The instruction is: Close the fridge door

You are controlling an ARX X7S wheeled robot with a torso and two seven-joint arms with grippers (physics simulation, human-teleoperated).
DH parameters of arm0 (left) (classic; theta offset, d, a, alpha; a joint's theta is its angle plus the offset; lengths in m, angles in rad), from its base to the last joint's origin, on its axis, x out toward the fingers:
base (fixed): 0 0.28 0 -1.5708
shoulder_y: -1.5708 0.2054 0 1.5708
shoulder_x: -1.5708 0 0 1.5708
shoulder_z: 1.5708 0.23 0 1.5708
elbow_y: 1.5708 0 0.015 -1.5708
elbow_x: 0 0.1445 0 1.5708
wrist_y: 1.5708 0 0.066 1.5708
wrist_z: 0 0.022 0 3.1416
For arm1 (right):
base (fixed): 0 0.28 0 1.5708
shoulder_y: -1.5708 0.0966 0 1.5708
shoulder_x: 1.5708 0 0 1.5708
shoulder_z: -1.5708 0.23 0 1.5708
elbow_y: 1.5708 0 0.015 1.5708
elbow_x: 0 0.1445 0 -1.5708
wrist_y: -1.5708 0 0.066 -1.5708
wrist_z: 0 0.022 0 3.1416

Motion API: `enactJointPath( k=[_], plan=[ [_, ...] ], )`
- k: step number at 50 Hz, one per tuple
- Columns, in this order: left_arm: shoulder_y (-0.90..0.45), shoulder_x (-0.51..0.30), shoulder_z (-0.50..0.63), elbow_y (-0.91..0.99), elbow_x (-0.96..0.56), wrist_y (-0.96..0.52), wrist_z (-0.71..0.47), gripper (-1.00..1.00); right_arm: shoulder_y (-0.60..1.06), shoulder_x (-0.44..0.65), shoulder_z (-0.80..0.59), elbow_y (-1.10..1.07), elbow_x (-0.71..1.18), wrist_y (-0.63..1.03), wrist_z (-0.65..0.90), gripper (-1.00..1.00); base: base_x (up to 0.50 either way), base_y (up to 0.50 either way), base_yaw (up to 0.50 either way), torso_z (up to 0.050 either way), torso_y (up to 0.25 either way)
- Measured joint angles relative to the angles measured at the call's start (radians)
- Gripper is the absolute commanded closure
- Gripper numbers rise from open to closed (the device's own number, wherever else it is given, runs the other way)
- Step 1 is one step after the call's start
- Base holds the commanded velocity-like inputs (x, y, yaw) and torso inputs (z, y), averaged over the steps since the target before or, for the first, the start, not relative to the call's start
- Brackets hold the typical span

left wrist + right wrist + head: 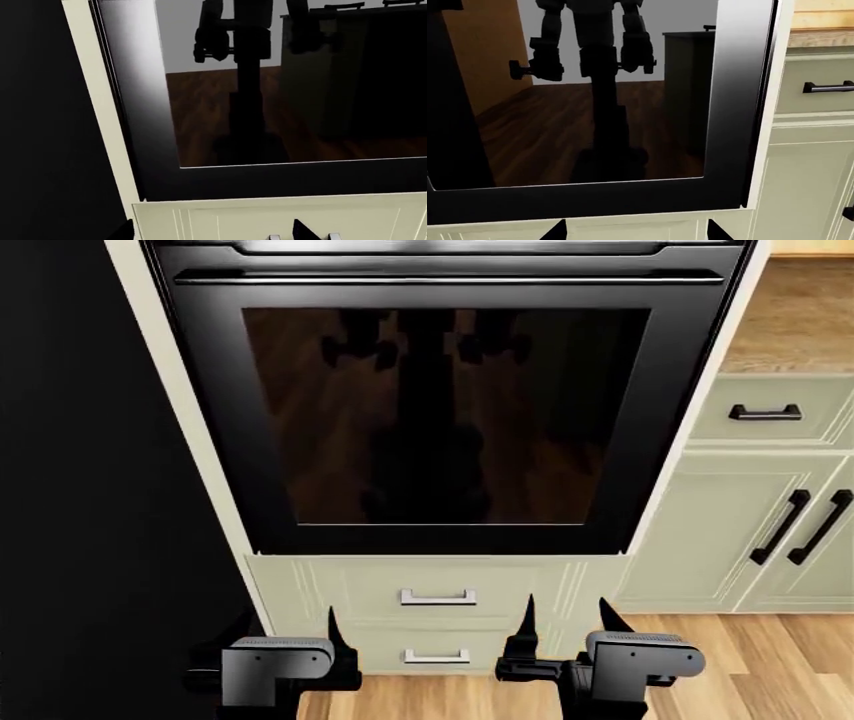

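While both tools hang spread and empty facing the oven door (pixel 441 410), the fridge's black face (pixel 67 490) sits off left, nearer the left tool (pixel 287 635).

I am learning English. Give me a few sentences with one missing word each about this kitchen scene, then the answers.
1. The glass of the oven door reflects the ____.
2. Under the oven there are ____ drawers with silver handles.
3. The left claw and the right claw are open and hold ____.
4. The floor is made of ____.

Missing words: robot; two; nothing; wood.
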Motion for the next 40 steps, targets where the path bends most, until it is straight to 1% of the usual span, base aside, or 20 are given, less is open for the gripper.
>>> enactJointPath(
  k=[23,40],
  plan=[
    [-0.001,-0.005,0.008,0.000,-0.004,0.003,-0.007,-1.00,0.002,0.005,-0.007,0.004,0.005,-0.004,0.004,-1.00,0.19,-0.09,0.00,0.000,0.000],
    [-0.003,-0.008,0.013,-0.003,-0.009,0.006,-0.010,-1.00,0.006,0.009,-0.013,0.008,0.008,-0.006,0.008,-1.00,0.18,-0.02,0.00,0.000,0.001]
  ],
)
